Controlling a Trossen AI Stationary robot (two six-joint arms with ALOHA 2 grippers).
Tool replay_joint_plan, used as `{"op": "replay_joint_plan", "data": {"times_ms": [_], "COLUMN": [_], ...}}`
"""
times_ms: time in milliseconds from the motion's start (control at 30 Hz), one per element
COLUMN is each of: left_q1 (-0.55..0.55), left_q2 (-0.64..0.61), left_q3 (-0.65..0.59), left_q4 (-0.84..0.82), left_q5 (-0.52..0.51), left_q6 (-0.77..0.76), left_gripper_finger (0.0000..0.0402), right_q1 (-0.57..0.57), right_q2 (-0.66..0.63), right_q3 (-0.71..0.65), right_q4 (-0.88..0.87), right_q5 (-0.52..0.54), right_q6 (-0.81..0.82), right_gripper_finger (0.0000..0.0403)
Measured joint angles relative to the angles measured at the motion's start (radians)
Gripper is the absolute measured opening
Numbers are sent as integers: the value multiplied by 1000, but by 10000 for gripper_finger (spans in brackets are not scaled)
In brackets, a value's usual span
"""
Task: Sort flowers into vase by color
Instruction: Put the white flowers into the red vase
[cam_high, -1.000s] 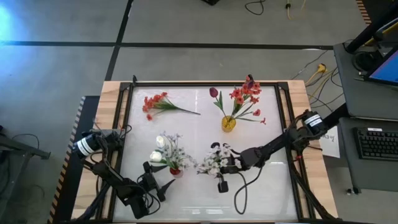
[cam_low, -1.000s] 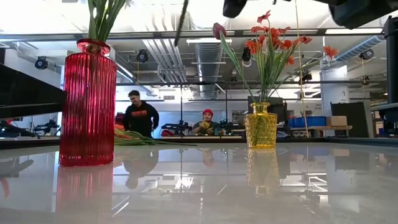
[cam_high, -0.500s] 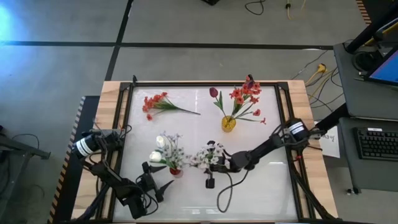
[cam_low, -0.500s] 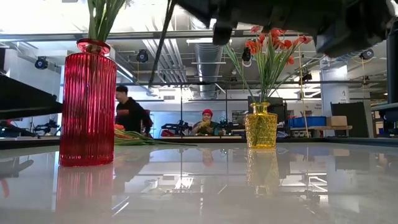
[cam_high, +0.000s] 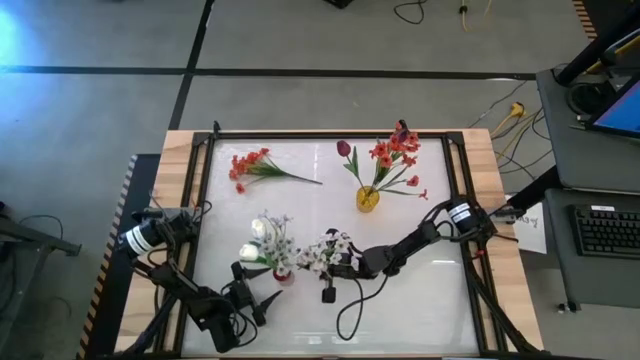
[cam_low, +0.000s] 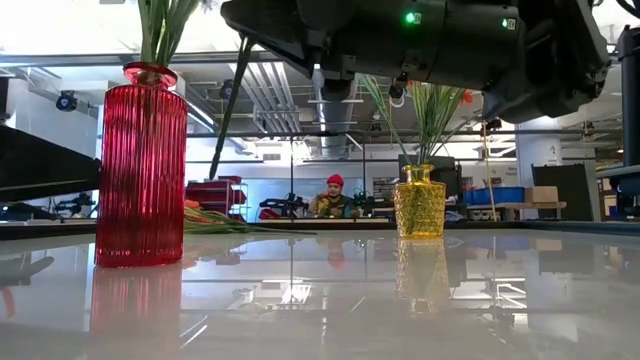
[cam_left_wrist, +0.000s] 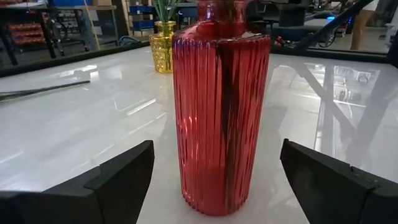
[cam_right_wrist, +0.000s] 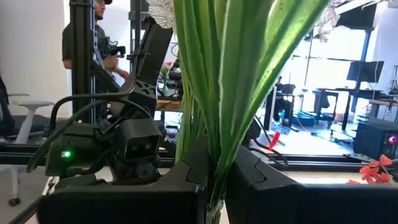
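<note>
A spray of small whitish blossoms (cam_high: 327, 251) is pinched by its green stems (cam_right_wrist: 217, 93) in the right gripper (cam_high: 348, 264), whose fingers (cam_right_wrist: 180, 186) are pressed together on the stalks; it hangs above the counter (cam_high: 420, 300) just beside the red vase (cam_high: 283, 273), the blossoms close to those already standing in that vase. The red vase, ribbed and upright (cam_left_wrist: 219, 112), carries two white roses (cam_high: 252, 251) and more whitish sprays (cam_high: 278, 238), and stands in the near-left part of the counter. The left gripper (cam_high: 252, 296) waits low just in front of this vase, its two fingers (cam_left_wrist: 121, 177) spread wide to either side of it and not touching the glass. Farther back and to the right stands the yellow vase (cam_high: 367, 199), upright, filled with orange-red blossom clusters (cam_high: 393, 150) and a dark maroon tulip (cam_high: 344, 148). One more orange-red cluster (cam_high: 250, 165) lies flat on the far-left part of the counter, well apart from both vases, its stem pointing toward the middle. In the low view the right arm (cam_low: 440, 45) crosses overhead, above the yellow vase (cam_low: 419, 202), and a person in a red cap (cam_low: 335, 197) sits in the room beyond the counter.
</note>
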Motion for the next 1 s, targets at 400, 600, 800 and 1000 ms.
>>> {"op": "replay_joint_plan", "data": {"times_ms": [400,600,800,1000], "left_q1": [18,31,45,78], "left_q2": [-19,-20,-39,-43], "left_q3": [11,14,14,14], "left_q4": [9,15,32,74], "left_q5": [0,-16,-18,-15], "left_q6": [87,93,174,254], "left_gripper_finger": [334,334,334,334], "right_q1": [0,0,0,0], "right_q2": [3,3,3,3], "right_q3": [2,2,2,2], "right_q4": [-4,-7,-8,-8], "right_q5": [-21,-21,-22,-26], "right_q6": [0,2,2,2], "right_gripper_finger": [18,18,18,18]}}
